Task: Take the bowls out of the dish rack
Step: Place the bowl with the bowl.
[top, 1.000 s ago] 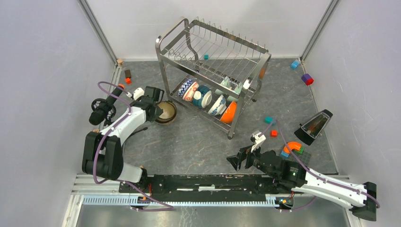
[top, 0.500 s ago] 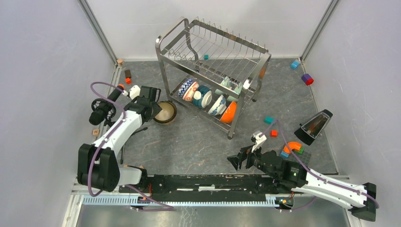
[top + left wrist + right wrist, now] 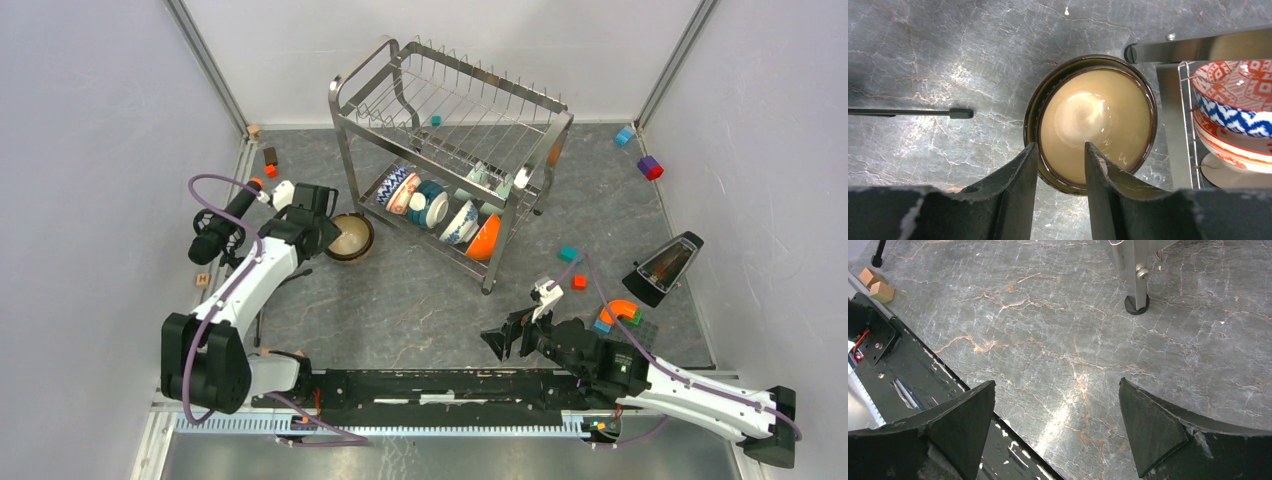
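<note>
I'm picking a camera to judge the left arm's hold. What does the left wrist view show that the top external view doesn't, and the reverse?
Left wrist only: the left gripper has its fingers above the brown bowl, clear of its rim, with a gap between them, one over the cream inside.
Top external only: the whole dish rack, the row of bowls on its lower tier, the right gripper wide open above the table, and scattered blocks.
Both: the brown bowl resting on the table beside the rack's left end, next to the red-and-blue patterned bowl.
</note>
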`<control>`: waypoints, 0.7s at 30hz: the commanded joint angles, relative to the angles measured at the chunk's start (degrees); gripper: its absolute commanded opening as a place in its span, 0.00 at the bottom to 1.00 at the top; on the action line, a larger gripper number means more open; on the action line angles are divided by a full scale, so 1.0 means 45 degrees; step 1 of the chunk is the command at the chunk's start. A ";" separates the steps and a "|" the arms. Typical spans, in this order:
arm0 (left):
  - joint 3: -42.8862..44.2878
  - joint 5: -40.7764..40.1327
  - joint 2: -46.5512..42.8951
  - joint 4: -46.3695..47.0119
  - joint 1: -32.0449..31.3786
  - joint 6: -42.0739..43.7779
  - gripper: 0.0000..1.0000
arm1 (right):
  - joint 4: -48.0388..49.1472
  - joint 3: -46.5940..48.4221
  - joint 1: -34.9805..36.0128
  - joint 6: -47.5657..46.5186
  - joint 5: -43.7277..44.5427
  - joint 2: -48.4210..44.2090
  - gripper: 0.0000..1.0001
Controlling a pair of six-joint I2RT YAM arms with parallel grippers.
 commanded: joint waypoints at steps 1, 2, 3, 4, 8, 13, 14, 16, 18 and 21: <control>0.0066 0.0785 -0.1226 -0.0056 -0.0107 0.0714 0.47 | -0.0101 0.0537 0.0040 -0.0282 0.0296 -0.0105 0.98; 0.0121 0.0938 -0.1533 -0.0040 -0.0209 0.0904 0.49 | -0.0164 0.0631 0.0044 -0.0346 0.0363 -0.0129 0.98; 0.0198 0.1003 -0.1769 -0.0101 -0.0349 0.1071 0.51 | -0.0285 0.0734 0.0043 -0.0412 0.0412 -0.0151 0.98; 0.0273 0.1008 -0.2065 -0.0183 -0.0544 0.1226 0.54 | -0.0387 0.0842 0.0042 -0.0486 0.0499 -0.0187 0.98; 0.0167 0.1239 -0.3297 -0.0219 -0.1416 0.1758 0.67 | -0.0850 0.1347 0.0036 -0.0821 0.0797 -0.0213 0.98; -0.0099 0.1129 -0.4325 -0.0042 -0.3540 0.2484 0.79 | -0.1291 0.2143 0.0042 -0.1136 0.1168 -0.0033 0.98; -0.0118 0.1095 -0.4492 -0.0033 -0.4050 0.2629 0.81 | -0.1356 0.2355 0.0034 -0.1117 0.1365 0.0067 0.98; -0.0367 0.1074 -0.4873 0.0282 -0.4926 0.2973 0.83 | -0.1521 0.2745 0.0044 -0.1054 0.2046 0.0246 0.98; -0.0812 0.0975 -0.5492 0.0764 -0.5730 0.3276 0.84 | -0.1419 0.3002 0.0037 -0.1141 0.2650 0.0276 0.98; -0.1539 0.1151 -0.6261 0.1644 -0.6733 0.3919 0.85 | -0.0818 0.3200 0.0029 -0.1897 0.3002 0.0198 0.98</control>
